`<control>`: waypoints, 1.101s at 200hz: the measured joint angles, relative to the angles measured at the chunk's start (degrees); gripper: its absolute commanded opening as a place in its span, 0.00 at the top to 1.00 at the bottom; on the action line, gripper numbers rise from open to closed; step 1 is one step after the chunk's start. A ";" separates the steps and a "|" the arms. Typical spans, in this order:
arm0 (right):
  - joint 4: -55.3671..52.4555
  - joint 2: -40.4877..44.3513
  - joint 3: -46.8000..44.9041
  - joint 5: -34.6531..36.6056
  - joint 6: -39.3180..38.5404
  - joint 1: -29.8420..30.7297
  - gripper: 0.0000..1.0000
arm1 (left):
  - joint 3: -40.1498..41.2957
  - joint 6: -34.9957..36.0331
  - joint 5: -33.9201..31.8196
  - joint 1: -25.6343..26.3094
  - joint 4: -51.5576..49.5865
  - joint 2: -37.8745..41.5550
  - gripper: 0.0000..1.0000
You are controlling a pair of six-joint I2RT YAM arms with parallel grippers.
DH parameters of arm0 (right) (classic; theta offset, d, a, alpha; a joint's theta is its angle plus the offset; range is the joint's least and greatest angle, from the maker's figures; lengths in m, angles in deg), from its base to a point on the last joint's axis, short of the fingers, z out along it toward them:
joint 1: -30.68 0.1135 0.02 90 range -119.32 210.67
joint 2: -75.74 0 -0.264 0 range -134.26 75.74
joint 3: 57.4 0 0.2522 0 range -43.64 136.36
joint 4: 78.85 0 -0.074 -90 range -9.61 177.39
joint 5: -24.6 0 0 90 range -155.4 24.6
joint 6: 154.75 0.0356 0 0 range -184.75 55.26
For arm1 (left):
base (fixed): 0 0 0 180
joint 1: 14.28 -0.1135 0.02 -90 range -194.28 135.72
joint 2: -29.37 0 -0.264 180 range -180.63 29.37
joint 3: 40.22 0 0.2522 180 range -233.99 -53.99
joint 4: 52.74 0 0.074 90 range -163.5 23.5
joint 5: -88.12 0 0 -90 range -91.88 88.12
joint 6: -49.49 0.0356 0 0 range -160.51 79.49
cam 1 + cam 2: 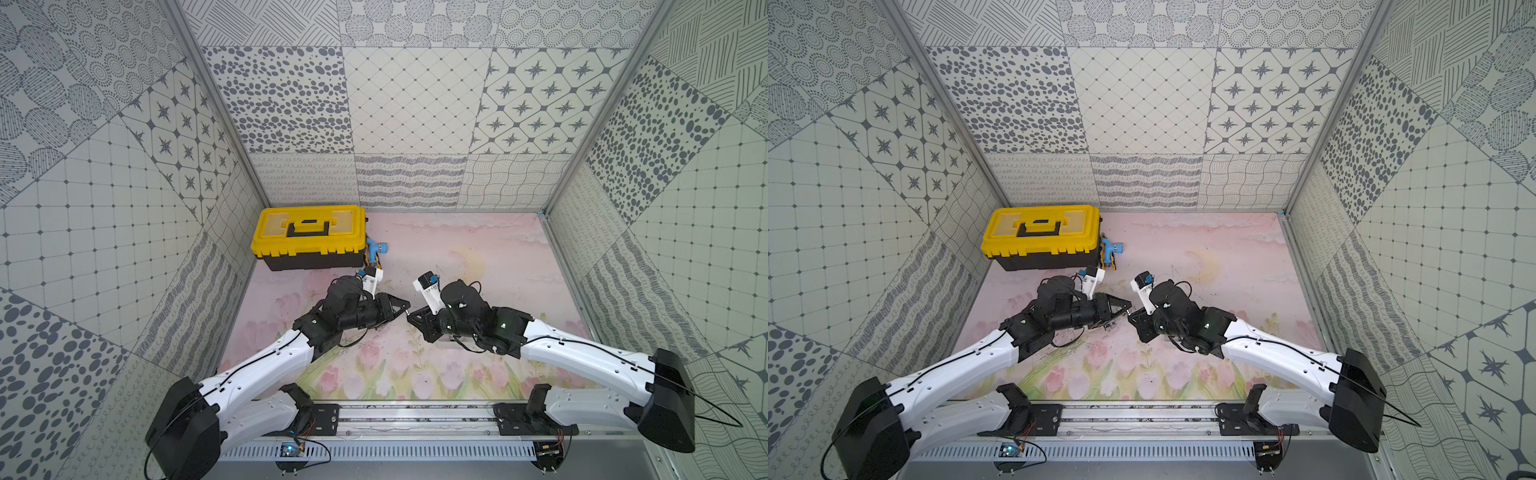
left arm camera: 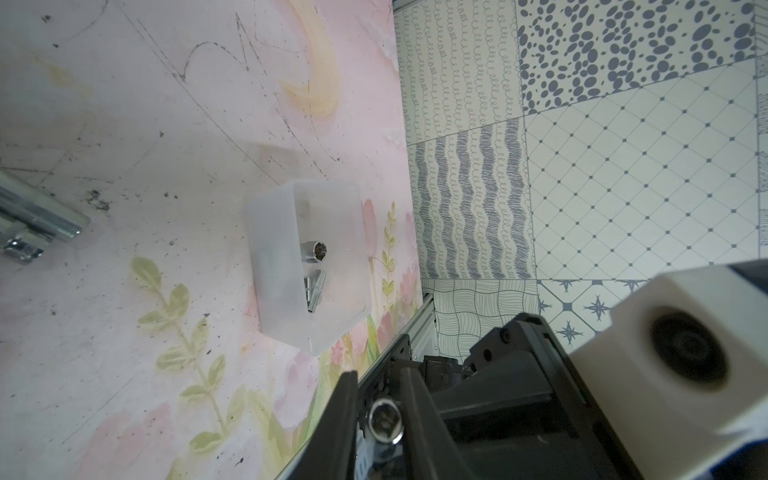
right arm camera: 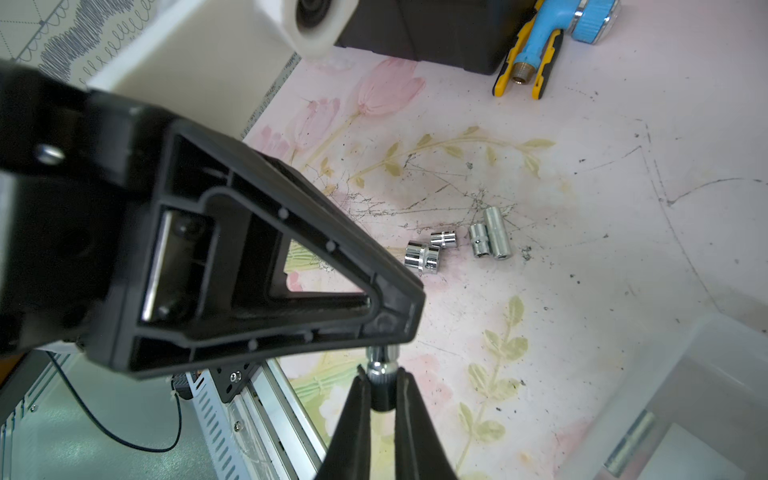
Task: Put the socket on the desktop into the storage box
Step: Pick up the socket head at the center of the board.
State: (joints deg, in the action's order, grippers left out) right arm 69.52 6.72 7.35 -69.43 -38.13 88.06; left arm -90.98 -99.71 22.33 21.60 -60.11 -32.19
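Left wrist: left claw (image 2: 377, 374), right claw (image 3: 381, 372) both clenched on one socket (image 2: 386, 422); likely stiff, slippery steel, pinch across sides.

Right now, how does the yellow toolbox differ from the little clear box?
The toolbox is large, opaque, yellow-lidded and shut; the storage box is small, translucent and open-topped. The toolbox's contents are hidden; the storage box holds two sockets. Both are rectangular and stand on the table.
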 measured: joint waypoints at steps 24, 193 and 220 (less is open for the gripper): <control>-0.07 0.00 0.00 0.28 0.04 0.09 1.00 | 0.20 -0.17 0.04 0.00 0.28 -0.07 1.00; 21.62 5.11 -12.33 -30.51 15.72 -13.70 0.64 | 5.27 -8.66 8.37 -0.83 18.95 -3.13 1.00; 21.57 5.11 -12.33 -31.10 16.33 -13.73 0.80 | 5.46 -9.60 9.42 -0.85 21.11 -3.30 1.00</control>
State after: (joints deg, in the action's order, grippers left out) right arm 91.09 11.84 -4.98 -100.53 -21.81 74.33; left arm -85.51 -109.30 31.75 20.75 -39.00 -35.49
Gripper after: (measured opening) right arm 0.292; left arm 0.154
